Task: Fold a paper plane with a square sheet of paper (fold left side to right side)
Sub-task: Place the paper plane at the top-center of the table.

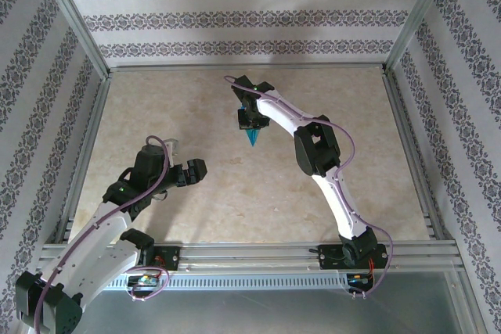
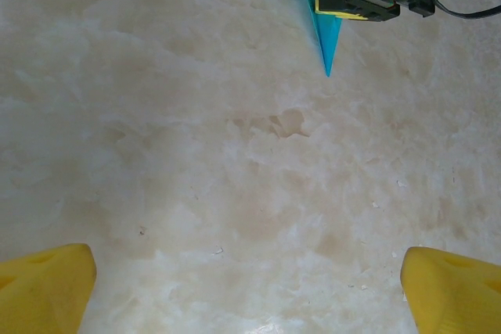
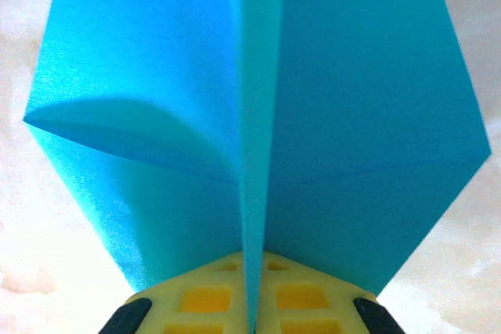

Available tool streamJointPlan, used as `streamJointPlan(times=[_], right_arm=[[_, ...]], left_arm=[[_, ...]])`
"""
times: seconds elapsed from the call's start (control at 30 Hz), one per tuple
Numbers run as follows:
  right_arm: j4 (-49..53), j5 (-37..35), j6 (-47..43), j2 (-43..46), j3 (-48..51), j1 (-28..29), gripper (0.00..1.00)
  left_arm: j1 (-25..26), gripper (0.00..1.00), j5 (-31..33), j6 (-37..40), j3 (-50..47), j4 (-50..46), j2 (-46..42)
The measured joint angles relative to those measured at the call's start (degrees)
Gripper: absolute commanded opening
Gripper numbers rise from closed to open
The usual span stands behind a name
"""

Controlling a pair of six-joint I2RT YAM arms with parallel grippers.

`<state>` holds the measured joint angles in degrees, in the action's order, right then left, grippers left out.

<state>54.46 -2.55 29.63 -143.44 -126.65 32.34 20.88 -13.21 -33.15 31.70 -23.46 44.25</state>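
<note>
Top external view: the left gripper (image 1: 191, 171) sits over the left half of the table (image 1: 141, 107), nearer the near edge than the far one. It is spread wide and carries nothing. In the left wrist view its yellow fingers (image 2: 45, 287) stand at the two bottom corners with only bare marbled table between them.

Toward the middle of the table, closer to the far edge, the right gripper (image 1: 250, 119) is clamped on the paper plane (image 1: 252, 140). The plane's sharp nose points back toward the near edge. Whether the nose rests on the table or hangs just above it cannot be told from here.

The right wrist view shows the grip plainly. The two yellow fingers (image 3: 196, 299) pinch the central keel of the plane (image 3: 352, 115), with a wing spreading to each side.

The folding does not look done, since the sheet is still a broad kite shape with only a ridge pinched up along its middle. The step in hand seems to be the right arm pinching the middle fold of the unfinished plane, with the left arm standing clear of it. The next move probably calls for opening the right gripper gently so the wings are not dragged or crushed.

The plane is plain teal-blue and smooth. Its left wing lifts a little and casts a curved shadow, while the right wing lies flatter with one faint crease across it. In the left wrist view the nose (image 2: 326, 44) tapers to a clean point.
</note>
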Motion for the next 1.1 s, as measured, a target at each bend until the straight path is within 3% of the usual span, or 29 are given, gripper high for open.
streamJointPlan(times=[0.43, 1.1], right_arm=[[-1.1, 0.8, 0.3, 0.1, 1.0, -0.6, 0.35], [-2.2, -3.7, 4.4, 3.2, 6.0, 0.4, 0.38]], left_arm=[[0.0, 1.0, 0.0, 0.0, 0.0, -0.2, 1.2], [-0.8, 1.0, -0.5, -1.8, 0.0, -0.1, 5.8]])
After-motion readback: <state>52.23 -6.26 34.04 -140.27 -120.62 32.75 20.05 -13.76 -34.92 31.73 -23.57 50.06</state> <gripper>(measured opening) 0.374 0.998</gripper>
